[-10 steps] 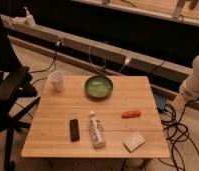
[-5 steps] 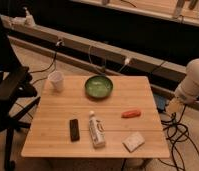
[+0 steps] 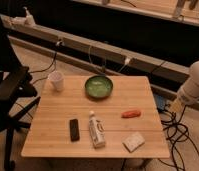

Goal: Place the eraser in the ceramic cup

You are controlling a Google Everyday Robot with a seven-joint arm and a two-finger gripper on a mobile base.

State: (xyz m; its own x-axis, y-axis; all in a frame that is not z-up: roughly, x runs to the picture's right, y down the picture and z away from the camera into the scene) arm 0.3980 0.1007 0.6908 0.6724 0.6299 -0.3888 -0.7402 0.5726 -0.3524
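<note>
The eraser (image 3: 74, 129), a small flat black bar, lies on the wooden table (image 3: 118, 102) near its front left. The ceramic cup (image 3: 56, 80), small, white and handleless, stands upright at the table's back left corner. My gripper (image 3: 174, 105) is at the lower end of the white arm (image 3: 194, 85). It hangs beyond the table's right edge, far from both the eraser and the cup.
A green bowl (image 3: 98, 86) sits at the back middle. A white tube (image 3: 96, 130) lies beside the eraser. An orange carrot-like object (image 3: 131, 113) and a pale block (image 3: 134, 141) lie at the right. A black office chair (image 3: 10, 95) stands left. Cables (image 3: 180, 137) lie on the floor at the right.
The white arm at the right has shifted only slightly. Nothing on the table has moved.
</note>
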